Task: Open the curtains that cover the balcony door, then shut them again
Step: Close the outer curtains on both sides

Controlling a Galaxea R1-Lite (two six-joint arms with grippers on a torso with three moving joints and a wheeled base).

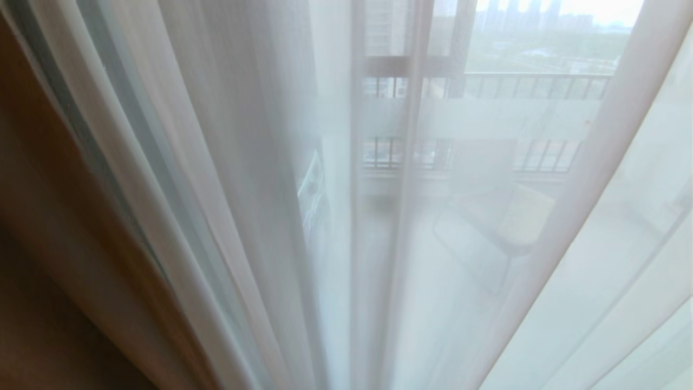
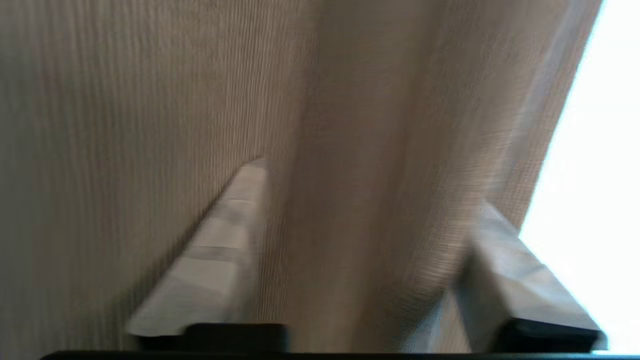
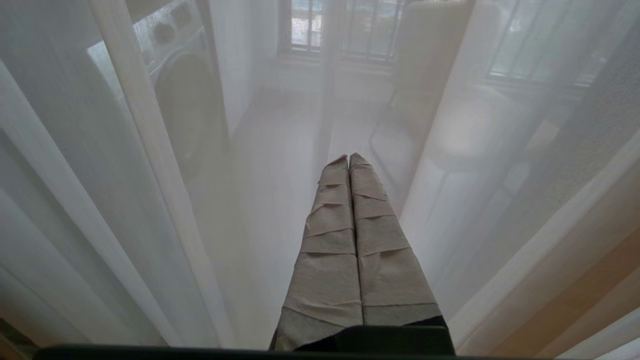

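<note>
White sheer cloth [image 1: 260, 179] fills nearly the whole head view, hanging in long folds from the top of the frame to the bottom. A strip of the thick beige drape [image 1: 48, 227] runs down the lower left of that frame. Through the sheer, at upper centre and upper right, show the dark uprights of the balcony door [image 1: 417, 81], a frosted pale band [image 1: 487, 116] and railing bars [image 1: 536, 86], with a chair [image 1: 503, 216] dimly below them. Neither arm appears in this view.

Only the left wrist view shows the beige cloth close up: its woven pleats [image 2: 350, 150] cover almost the entire frame, with bright daylight along the right edge. The left gripper [image 2: 372, 195] has its fingers [image 2: 220, 255] spread wide apart, a fold of beige cloth standing between them; whether either finger touches the cloth cannot be told.

Only the right wrist view shows the right gripper [image 3: 348, 160], at lower centre, its tape-wrapped fingers [image 3: 330, 240] pressed together with nothing between them, pointing at the sheer. Behind the sheer at upper left a washing machine [image 3: 175, 65] shows faintly.
</note>
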